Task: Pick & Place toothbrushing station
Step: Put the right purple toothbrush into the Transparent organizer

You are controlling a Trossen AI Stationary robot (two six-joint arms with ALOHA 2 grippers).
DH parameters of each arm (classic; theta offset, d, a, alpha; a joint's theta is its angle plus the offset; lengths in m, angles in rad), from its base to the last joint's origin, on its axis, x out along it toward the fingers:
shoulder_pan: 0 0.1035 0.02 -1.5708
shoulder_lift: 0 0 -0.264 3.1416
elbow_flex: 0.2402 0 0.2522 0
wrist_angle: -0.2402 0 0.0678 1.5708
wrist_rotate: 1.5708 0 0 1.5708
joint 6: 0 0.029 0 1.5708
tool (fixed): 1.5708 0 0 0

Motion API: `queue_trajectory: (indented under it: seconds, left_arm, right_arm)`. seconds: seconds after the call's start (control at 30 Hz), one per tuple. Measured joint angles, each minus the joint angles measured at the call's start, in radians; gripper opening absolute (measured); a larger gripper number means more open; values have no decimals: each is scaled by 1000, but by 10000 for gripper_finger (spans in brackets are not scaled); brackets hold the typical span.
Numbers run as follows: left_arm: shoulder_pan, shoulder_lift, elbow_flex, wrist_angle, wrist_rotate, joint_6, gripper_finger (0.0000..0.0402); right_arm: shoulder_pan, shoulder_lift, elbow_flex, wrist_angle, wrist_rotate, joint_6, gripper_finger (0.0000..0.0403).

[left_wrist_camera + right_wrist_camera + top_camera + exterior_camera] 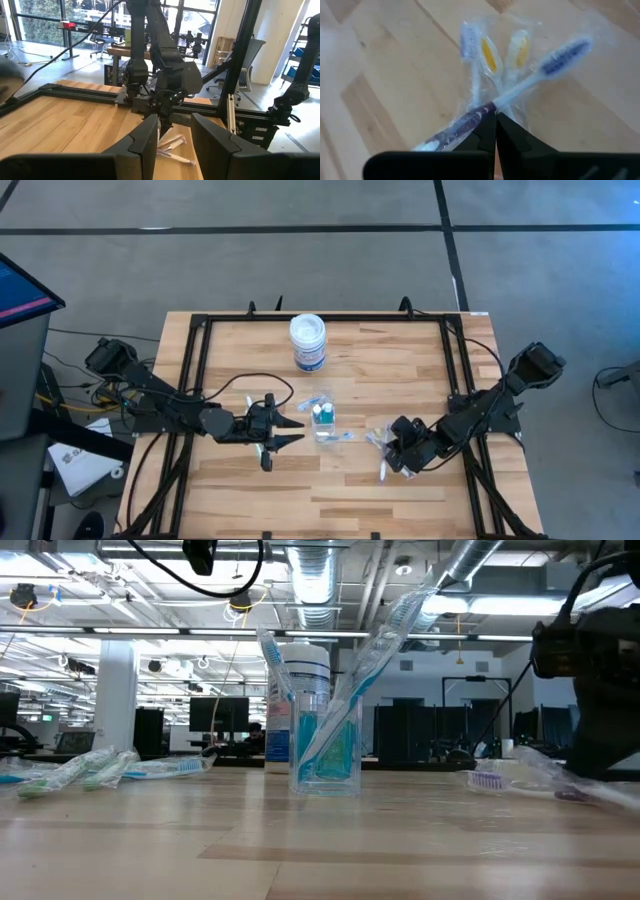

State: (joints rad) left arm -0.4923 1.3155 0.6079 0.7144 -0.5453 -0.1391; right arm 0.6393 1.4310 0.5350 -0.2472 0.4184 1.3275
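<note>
A small clear cup [322, 420] stands mid-table with blue and white toothbrushes [345, 690] leaning in it. My left gripper [290, 430] is open and empty just left of the cup; its open fingers also show in the left wrist view [172, 145]. My right gripper [386, 444] is right of the cup, pointing down, shut on a white toothbrush with a blue-bristled head [565, 54]. That brush lies over wrapped toothbrushes with yellow bristles [490, 55]. More wrapped toothbrushes [100, 768] lie flat near my left gripper. My right gripper has its two fingertips closed on the middle of the toothbrush's handle [501, 102], where the white part meets the purple part. The fingers come from above, pointing down, and lie across the handle. Whether the brush is clear of the wrapped brushes under it, I cannot tell.
A larger white round jar with a blue label [307, 342] stands at the far side of the table, behind the cup. A loose toothbrush [383, 470] lies near my right gripper. Black frame rails [195, 370] run along the table's left, right and far edges.
</note>
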Motion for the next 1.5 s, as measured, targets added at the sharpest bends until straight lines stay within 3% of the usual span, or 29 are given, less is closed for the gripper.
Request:
queue_trajectory:
  seconds: [0.97,1.5]
  left_arm:
    - [0,0,0,0,0,0,111]
    - [0,0,0,0,0,0,111]
  right_arm:
    - [108,-123,1,1,129,-32,0]
    - [140,-218,2,51,250,-160,0]
